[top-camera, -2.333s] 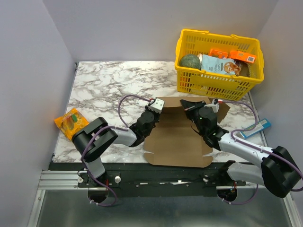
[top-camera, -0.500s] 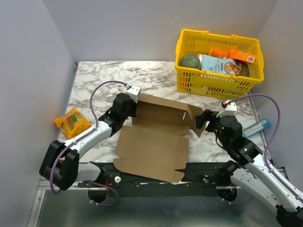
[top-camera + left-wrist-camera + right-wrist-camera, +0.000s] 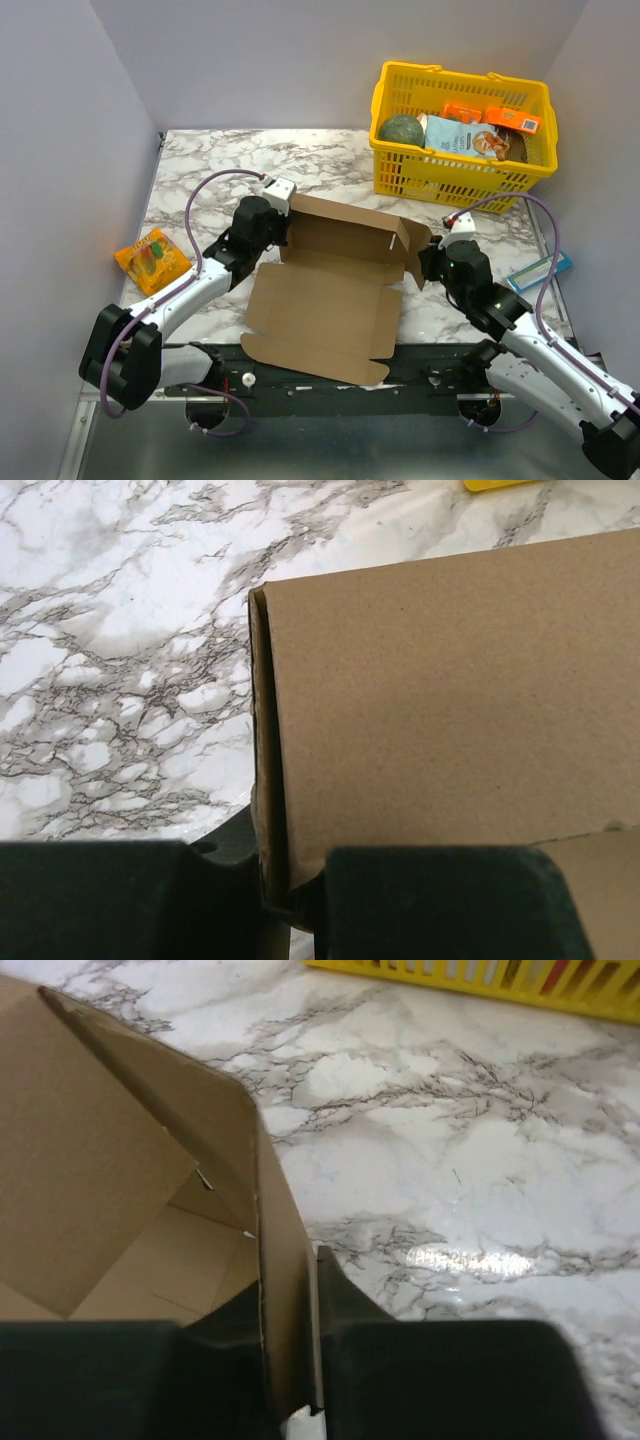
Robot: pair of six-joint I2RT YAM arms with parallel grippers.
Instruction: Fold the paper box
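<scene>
Looking along my left claw [image 3: 290, 885], I see its two dark fingers clenched on the paper box [image 3: 325, 300]. A doubled cardboard edge stands upright between them and meets both. My right claw [image 3: 290, 1360] is clamped on the box as well, with a thin standing flap squeezed between its fingers and the box's open inside showing to the left of that flap. From the overhead camera, the left claw grips the far left corner of the box and the right claw grips the far right corner, so the box sits between my two arms. It lies toward the near side of the marble table [image 3: 220, 165]. Its back wall is raised along the far side, while a wide flat panel stretches toward the arm bases. The nearest flap hangs out past the table's front edge, over the black rail. The right-hand flap leans up at an angle where the claw holds it. Farther out, a yellow basket [image 3: 450, 180] stands at the far right of the table, beyond the box's right corner and not touching it. Inside it are a round green thing [image 3: 401, 130], a pale bag [image 3: 460, 138] and some orange cartons [image 3: 495, 115]. An orange snack packet [image 3: 152, 258] lies at the table's left edge, well apart from the box, and a blue-and-white packet [image 3: 540, 270] lies at the right edge beside my right arm.
</scene>
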